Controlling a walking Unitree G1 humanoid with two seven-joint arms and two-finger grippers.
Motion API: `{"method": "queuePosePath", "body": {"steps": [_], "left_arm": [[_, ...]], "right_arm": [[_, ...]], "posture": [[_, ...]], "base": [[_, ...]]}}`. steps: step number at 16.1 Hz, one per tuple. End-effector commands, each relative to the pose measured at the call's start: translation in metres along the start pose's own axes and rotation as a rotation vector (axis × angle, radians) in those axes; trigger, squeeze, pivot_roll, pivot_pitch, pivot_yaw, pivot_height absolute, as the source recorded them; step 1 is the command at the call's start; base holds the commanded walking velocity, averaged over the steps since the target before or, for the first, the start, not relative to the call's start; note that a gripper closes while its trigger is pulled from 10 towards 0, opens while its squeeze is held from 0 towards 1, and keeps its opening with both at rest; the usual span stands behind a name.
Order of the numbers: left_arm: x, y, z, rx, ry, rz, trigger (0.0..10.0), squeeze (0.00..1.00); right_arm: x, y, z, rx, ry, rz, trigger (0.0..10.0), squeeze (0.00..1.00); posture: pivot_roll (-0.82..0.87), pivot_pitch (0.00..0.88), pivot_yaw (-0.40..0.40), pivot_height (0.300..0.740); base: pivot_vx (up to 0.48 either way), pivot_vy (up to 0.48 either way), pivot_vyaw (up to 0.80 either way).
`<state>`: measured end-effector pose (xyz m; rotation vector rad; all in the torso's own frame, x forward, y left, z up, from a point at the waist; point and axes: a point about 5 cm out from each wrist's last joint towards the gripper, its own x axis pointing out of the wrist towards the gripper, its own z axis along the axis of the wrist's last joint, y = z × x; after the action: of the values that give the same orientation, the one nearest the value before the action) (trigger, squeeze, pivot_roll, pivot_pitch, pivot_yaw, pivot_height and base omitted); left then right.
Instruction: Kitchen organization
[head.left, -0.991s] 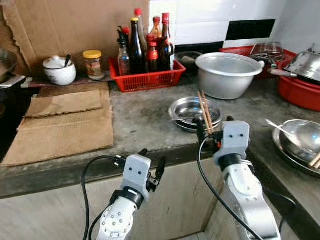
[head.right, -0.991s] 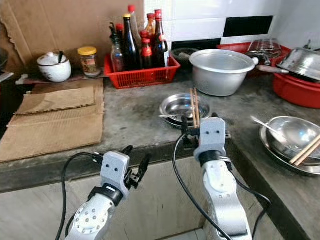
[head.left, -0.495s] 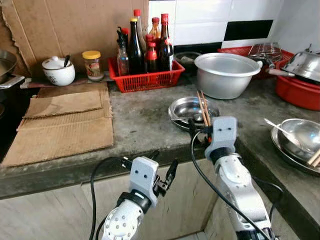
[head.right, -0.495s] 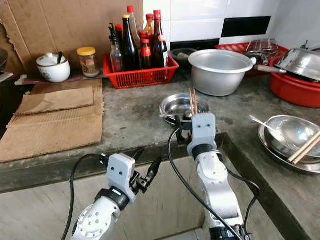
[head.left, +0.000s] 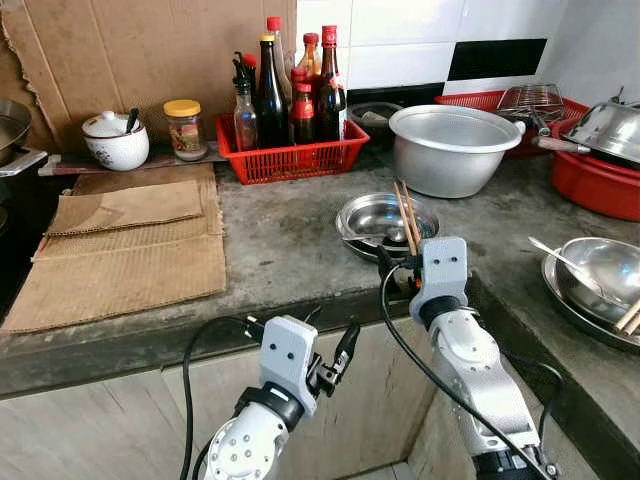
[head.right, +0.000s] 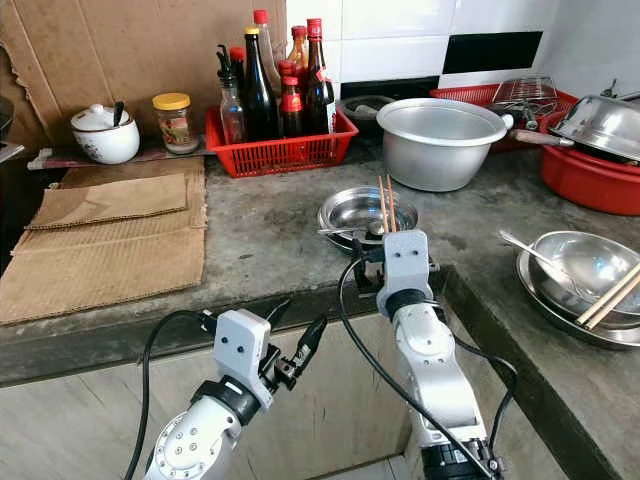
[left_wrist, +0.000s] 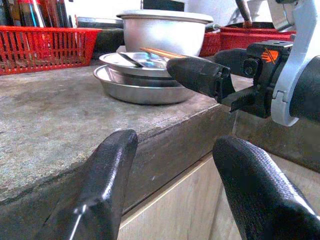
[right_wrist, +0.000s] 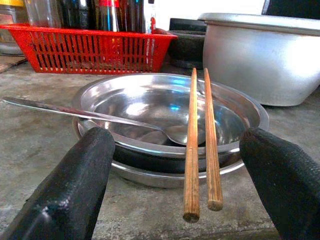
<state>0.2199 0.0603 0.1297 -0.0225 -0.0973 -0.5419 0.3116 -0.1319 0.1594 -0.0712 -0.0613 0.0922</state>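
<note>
A pair of wooden chopsticks lies across the rim of a stack of shallow steel bowls near the front edge of the grey counter, their near tips overhanging the rim toward the robot; a metal spoon rests in the top bowl beside them. The right gripper is level with the counter edge just in front of the bowls, its fingers spread wide, one to each side of the chopstick tips, holding nothing. The step in hand appears to be the approach to pick up the chopsticks. The next move likely calls for a short advance so the fingers bracket the sticks, then a close that catches both together without knocking the bowls or tipping the spoon. The right arm rises from below with the wrist angled forward over the counter edge. The left gripper is about level with the counter edge in front of the cabinet face, fingers apart and empty, pointed toward the right arm. Further back stand a large aluminium pot, a red basket of bottles, folded cardboard, a white lidded pot and a jar; to the right, another steel dish.
</note>
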Motion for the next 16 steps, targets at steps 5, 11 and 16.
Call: {"method": "queuePosePath", "body": {"steps": [5, 11, 16], "left_arm": [[0.0002, -0.0021, 0.0082, 0.005, -0.048, -0.016, 10.0, 0.0], [0.0011, -0.0024, 0.0082, 0.006, -0.049, -0.02, 10.0, 0.0], [0.0015, -0.0016, 0.0083, 0.009, -0.048, -0.012, 10.0, 0.0]], "right_arm": [[0.0006, -0.0036, -0.0037, 0.002, 0.011, -0.012, 10.0, 0.0], [0.0, -0.008, -0.0046, 0.0, 0.015, -0.025, 0.9, 0.0], [-0.0006, -0.0095, -0.0037, 0.002, 0.013, -0.031, 0.0, 0.0]], "posture": [[0.08, 0.0, -0.043, 0.74], [0.07, 0.0, -0.04, 0.74], [0.07, 0.0, -0.038, 0.74]], "base": [[0.0, 0.0, 0.0], [0.0, 0.0, 0.0], [0.0, 0.0, 0.0]]}}
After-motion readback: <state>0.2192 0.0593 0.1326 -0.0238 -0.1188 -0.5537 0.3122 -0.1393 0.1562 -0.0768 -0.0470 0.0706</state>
